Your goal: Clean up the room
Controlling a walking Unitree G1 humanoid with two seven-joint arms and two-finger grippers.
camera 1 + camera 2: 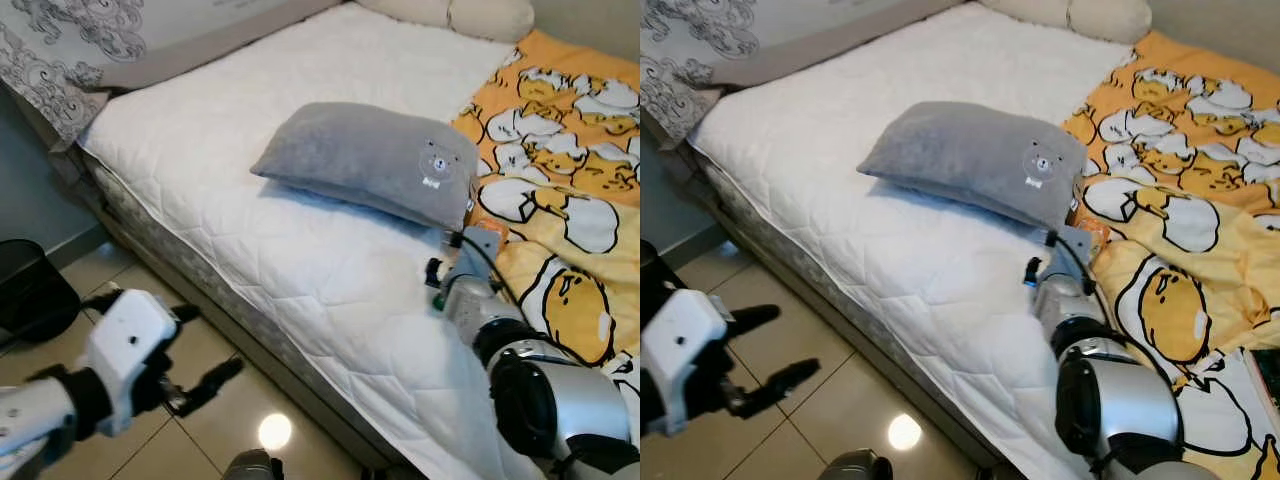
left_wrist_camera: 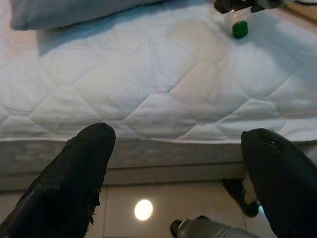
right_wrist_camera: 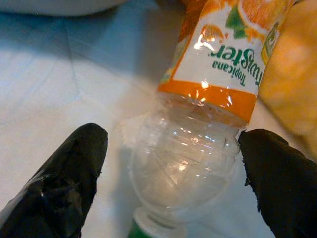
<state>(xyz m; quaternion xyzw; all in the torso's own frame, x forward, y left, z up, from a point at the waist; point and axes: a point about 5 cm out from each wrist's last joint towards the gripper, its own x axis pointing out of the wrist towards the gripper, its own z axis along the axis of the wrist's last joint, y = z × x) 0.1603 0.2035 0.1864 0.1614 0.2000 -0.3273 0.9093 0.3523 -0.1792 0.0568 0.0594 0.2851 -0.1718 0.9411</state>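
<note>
A clear plastic bottle (image 3: 198, 124) with an orange Tropicana Twister label and a green cap (image 2: 239, 29) lies on the white mattress (image 1: 250, 200), by the corner of a grey pillow (image 1: 370, 160). My right gripper (image 3: 173, 139) is open over it, one black finger on each side of the bottle's shoulder, with small gaps to the plastic. The cap end points toward the wrist. My left gripper (image 1: 205, 342) is open and holds nothing, high over the tiled floor beside the bed's edge.
A yellow cartoon-print blanket (image 1: 570, 180) covers the bed's right side next to the bottle. Cream pillows (image 1: 480, 15) lie at the head. A black bin (image 1: 30, 290) stands on the floor (image 1: 220, 420) to the left. A patterned cloth (image 1: 50, 60) hangs at the bed's far left corner.
</note>
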